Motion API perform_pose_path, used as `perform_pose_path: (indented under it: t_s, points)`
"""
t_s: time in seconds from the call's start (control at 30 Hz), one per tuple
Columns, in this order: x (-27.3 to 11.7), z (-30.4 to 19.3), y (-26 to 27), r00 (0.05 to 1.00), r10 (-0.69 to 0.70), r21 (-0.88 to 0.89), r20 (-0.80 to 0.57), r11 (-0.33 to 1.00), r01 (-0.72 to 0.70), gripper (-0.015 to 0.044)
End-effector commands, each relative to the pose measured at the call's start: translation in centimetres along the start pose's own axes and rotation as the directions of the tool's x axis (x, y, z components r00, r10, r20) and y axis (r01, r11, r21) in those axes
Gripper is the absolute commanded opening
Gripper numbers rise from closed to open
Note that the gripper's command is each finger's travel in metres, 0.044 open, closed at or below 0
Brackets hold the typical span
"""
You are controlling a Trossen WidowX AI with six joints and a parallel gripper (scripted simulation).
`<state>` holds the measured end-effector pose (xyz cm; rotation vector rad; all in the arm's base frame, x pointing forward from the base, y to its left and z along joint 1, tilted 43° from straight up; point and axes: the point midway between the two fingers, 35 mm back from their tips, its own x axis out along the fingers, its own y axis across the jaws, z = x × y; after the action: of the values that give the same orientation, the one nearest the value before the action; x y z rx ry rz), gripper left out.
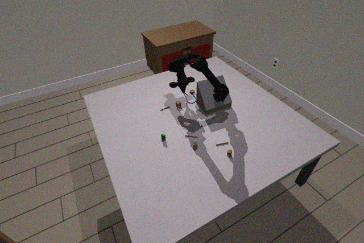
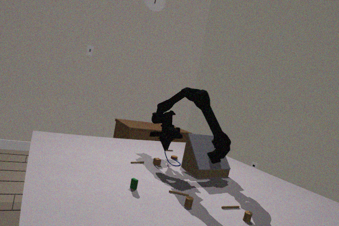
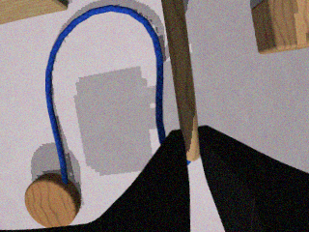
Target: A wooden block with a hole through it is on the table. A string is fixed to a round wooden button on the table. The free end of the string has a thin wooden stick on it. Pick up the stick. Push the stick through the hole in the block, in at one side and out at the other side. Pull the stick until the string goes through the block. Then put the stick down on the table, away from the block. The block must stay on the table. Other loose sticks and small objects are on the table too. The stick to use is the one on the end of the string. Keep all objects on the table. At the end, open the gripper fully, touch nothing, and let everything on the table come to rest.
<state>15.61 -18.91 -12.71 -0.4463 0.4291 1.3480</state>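
Observation:
My gripper point(image 1: 184, 91) point(image 2: 166, 149) point(image 3: 189, 137) is shut on one end of the thin wooden stick point(image 3: 180, 63) point(image 2: 169, 150) and holds it above the table. The stick points away from the fingers, up the wrist view. The blue string point(image 1: 191, 103) point(image 2: 174, 165) point(image 3: 49, 82) runs from beneath the fingertips in a loose loop to the round wooden button point(image 1: 191, 91) point(image 2: 174, 157) point(image 3: 52, 201) on the table. The block point(image 1: 205, 99) point(image 2: 199, 155) with grey sloping faces stands right of the gripper in the top and exterior views. Its hole is not visible.
A wooden piece point(image 1: 178, 103) point(image 2: 157, 161) point(image 3: 282, 24) and a loose stick point(image 1: 165, 108) point(image 2: 137, 162) lie left of the gripper in the top and exterior views. A green piece point(image 1: 162, 136) point(image 2: 133, 183), two sticks point(image 1: 191, 136) point(image 1: 222, 144) and two wooden pieces point(image 1: 195, 145) point(image 1: 229, 152) are nearer the cameras.

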Motion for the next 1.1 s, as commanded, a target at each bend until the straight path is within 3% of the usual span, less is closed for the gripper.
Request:
perform_pose_path:
  t_s: [0.0, 1.07]
  points:
    - [-0.1, -0.6, -0.1, 1.0, 0.004, 0.003, -0.01, 1.0, -0.004, 0.0]
    - [-1.2, -4.3, -1.0, 0.996, 0.005, -0.006, -0.085, 1.0, -0.005, 0.0]
